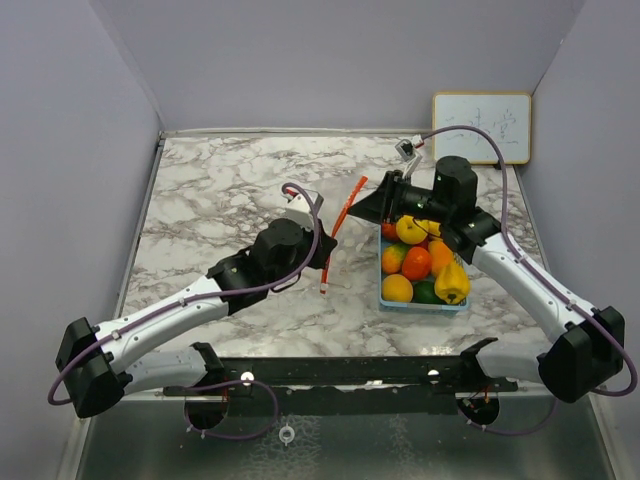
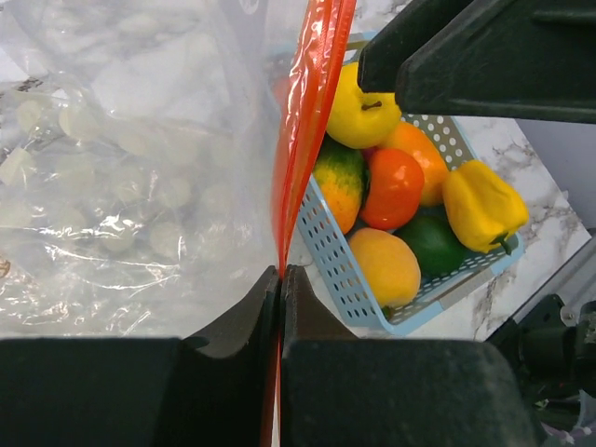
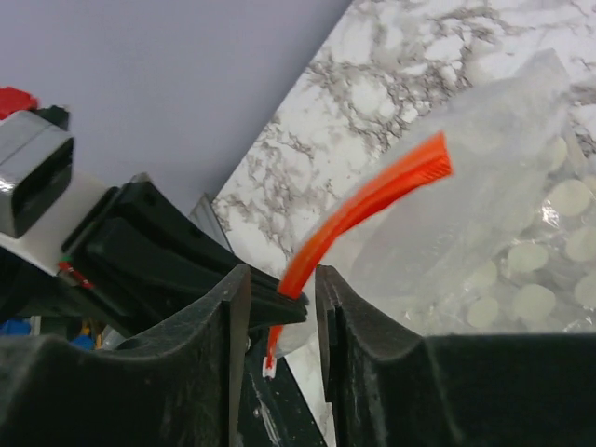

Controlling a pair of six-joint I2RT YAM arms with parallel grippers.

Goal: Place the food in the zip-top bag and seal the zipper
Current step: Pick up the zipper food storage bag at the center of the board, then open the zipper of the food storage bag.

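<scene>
left gripper (image 2: 280,276): jaws together, pinched on the bag's orange-red zipper strip (image 2: 312,102) near its lower end. The strip comes up out of the pinch, edge-on in the left wrist view.
right gripper (image 3: 277,289): jaws apart. The strip passes through the gap, and I see no contact with either of the fingers (image 3: 219,326).
top view: the strip is a diagonal line. Its 1 o'clock end is at the right gripper, and its 7 o'clock end is just past the left gripper.
The clear bag (image 2: 130,177) lies off the strip toward 9 o'clock. It's crumpled, with pale round blotches showing through the film.
The food (image 1: 418,262) is in a light blue basket (image 2: 340,275) on the marble table (image 1: 220,190), at 3 o'clock from the bag and just beside the strip.
basket contents, left wrist view:
- yellow fruit (image 2: 358,116) at 12 o'clock
- red tomato (image 2: 395,186) in the middle
- green-orange piece (image 2: 337,182) at the tomato's 9 o'clock, against the basket wall
- orange piece (image 2: 426,154) at the tomato's 1 o'clock
- yellow pepper (image 2: 484,205) at 3 o'clock
- dark green piece (image 2: 430,244) at 5 o'clock
- orange fruit (image 2: 386,265) at 6 o'clock

The right arm's wrist is over the basket's 12 o'clock end.
A whiteboard (image 1: 481,127) leans on the back wall at 1 o'clock.
</scene>
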